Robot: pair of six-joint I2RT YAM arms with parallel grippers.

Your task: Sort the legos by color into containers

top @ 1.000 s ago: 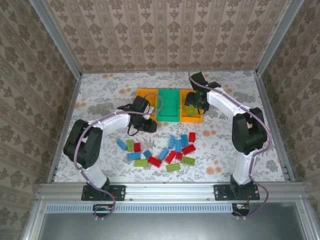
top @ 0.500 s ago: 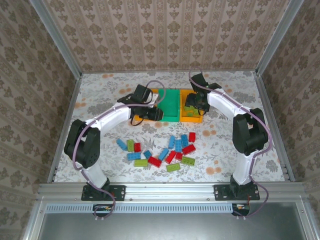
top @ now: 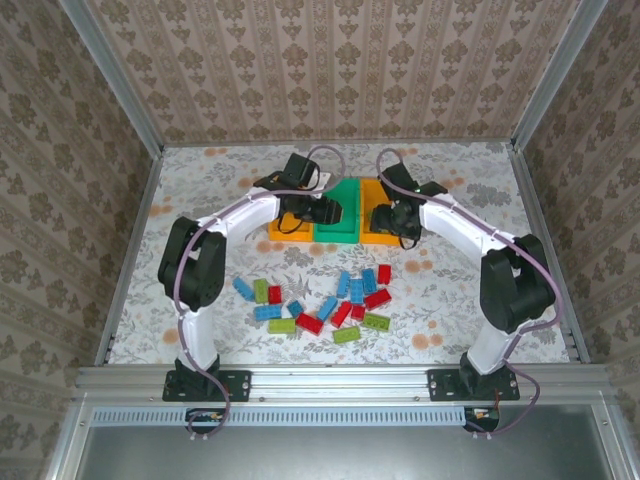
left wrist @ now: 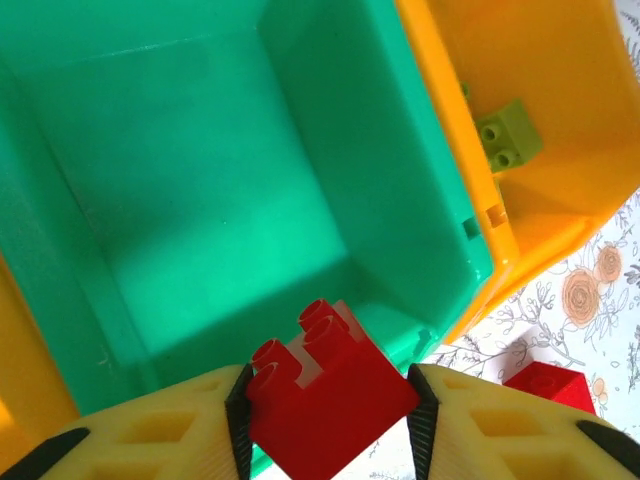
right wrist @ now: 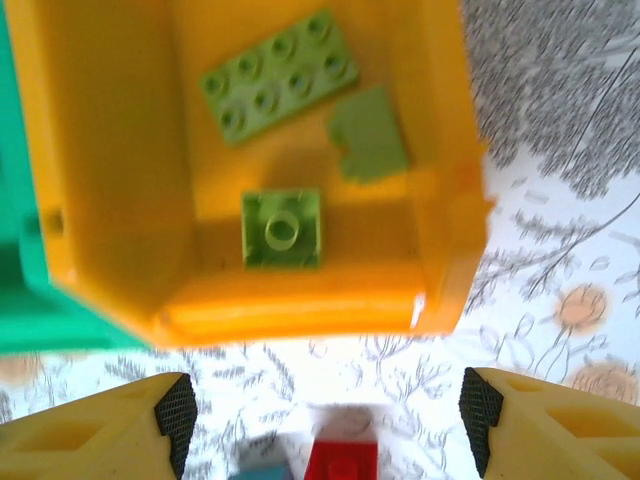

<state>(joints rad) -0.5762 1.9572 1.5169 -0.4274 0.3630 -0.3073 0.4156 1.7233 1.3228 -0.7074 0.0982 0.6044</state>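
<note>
Two grippers: left gripper [left wrist: 328, 422] clamped on small red studded plastic brick [left wrist: 322, 392] over green plastic bin [left wrist: 200, 180]; right gripper [right wrist: 325, 420] spread, just beside orange-yellow plastic bin [right wrist: 300, 305] holding light-green bricks [right wrist: 280, 75].

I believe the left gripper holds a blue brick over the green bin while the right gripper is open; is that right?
The brick in the left gripper is red, not blue, per the left wrist view. It is over the green bin; the right gripper is open.
</note>
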